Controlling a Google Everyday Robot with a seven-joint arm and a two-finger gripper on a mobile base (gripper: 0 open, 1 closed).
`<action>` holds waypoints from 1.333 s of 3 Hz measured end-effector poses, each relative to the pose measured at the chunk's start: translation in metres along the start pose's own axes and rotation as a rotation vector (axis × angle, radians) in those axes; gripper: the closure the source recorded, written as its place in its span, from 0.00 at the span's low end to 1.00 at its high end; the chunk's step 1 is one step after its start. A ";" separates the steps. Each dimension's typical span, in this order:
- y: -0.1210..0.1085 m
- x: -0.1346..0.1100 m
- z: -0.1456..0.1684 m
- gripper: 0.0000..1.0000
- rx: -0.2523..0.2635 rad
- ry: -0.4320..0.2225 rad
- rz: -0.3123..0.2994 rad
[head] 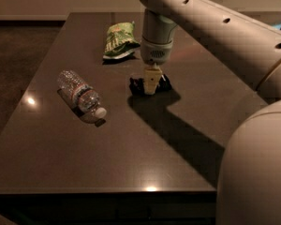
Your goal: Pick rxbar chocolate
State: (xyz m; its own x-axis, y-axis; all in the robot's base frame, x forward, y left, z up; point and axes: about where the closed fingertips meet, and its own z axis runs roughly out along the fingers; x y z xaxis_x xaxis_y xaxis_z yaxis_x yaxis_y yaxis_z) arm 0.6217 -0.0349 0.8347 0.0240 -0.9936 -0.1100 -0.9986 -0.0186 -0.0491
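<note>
The rxbar chocolate is a small black wrapper lying flat on the dark table, near the middle. My gripper points straight down and sits right over the bar, at table level. The black wrapper shows on both sides of the gripper, left and right. The bar's middle is hidden behind the gripper. The arm reaches in from the upper right.
A clear water bottle lies on its side to the left of the bar. A green snack bag lies behind the bar, near the far edge. The arm's shadow falls across the table to the right front.
</note>
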 end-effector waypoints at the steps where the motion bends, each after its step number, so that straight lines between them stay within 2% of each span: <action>1: 0.000 0.002 -0.006 0.84 0.004 -0.012 0.003; 2: 0.006 0.001 -0.033 1.00 0.028 -0.072 0.011; 4: 0.024 -0.012 -0.115 1.00 0.102 -0.185 -0.047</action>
State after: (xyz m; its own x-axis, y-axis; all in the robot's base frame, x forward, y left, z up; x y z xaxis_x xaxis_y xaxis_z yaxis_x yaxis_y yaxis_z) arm 0.5919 -0.0363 0.9490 0.0876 -0.9545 -0.2851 -0.9866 -0.0436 -0.1573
